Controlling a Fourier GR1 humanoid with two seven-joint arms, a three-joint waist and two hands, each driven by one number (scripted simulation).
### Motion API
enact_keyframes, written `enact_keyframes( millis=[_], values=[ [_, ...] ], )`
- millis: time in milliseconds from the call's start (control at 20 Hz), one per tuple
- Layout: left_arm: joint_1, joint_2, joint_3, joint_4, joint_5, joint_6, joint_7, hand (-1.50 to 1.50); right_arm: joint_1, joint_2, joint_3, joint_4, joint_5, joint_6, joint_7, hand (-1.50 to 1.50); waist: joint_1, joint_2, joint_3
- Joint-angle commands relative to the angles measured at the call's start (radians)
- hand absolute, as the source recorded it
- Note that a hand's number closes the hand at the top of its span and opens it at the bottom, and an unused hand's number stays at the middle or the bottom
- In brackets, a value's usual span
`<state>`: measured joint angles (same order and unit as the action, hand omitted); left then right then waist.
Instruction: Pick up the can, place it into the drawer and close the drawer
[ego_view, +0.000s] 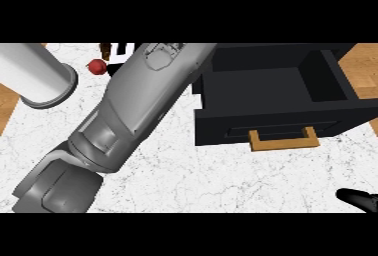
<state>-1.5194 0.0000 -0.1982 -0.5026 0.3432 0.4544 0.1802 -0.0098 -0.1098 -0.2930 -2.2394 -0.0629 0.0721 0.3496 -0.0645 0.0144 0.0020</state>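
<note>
Across the white marbled worktop, my grey left forearm stretched to the far edge.
Whether my left robot hand was gripping, I could not tell; the small red apple sat beside it, left of the open black drawer; my right robot hand barely showed.

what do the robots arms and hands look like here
The left forearm is glossy grey, built of smooth rounded panels with darker seams and a blocky segment at its lower end. Of the right hand only a shiny black rounded part shows at the lower right corner. No cables visible.
</note>
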Motion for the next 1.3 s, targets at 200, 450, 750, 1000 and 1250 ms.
enact_keyframes(
  millis=[200, 450, 750, 1000, 1250],
  values=[
    [-0.020, 0.000, -0.122, 0.081, 0.076, 0.108, -0.085, 1.50, -0.053, -0.021, 0.008, 0.042, 0.007, -0.001, 0.008, -1.50, -0.028, 0.005, 0.001],
    [-0.058, 0.000, -0.087, 0.171, 0.094, 0.132, -0.114, -1.50, -0.014, -0.013, 0.016, -0.009, 0.004, 0.008, 0.009, -1.50, -0.031, 0.010, 0.001],
    [-0.104, 0.000, -0.114, 0.187, 0.135, 0.203, -0.109, -1.50, -0.068, -0.072, 0.013, 0.014, 0.032, 0.030, -0.001, -1.50, -0.063, 0.018, 0.002],
    [-0.092, 0.000, -0.113, 0.190, 0.188, 0.203, -0.124, -1.50, -0.094, -0.109, 0.058, 0.022, 0.100, 0.059, -0.034, -1.50, -0.052, 0.019, 0.002],
    [-0.127, 0.000, -0.110, 0.176, 0.235, 0.204, -0.104, -1.50, -0.146, -0.170, 0.115, 0.084, 0.257, 0.074, -0.116, -1.50, -0.027, 0.016, 0.001]
  ],
)
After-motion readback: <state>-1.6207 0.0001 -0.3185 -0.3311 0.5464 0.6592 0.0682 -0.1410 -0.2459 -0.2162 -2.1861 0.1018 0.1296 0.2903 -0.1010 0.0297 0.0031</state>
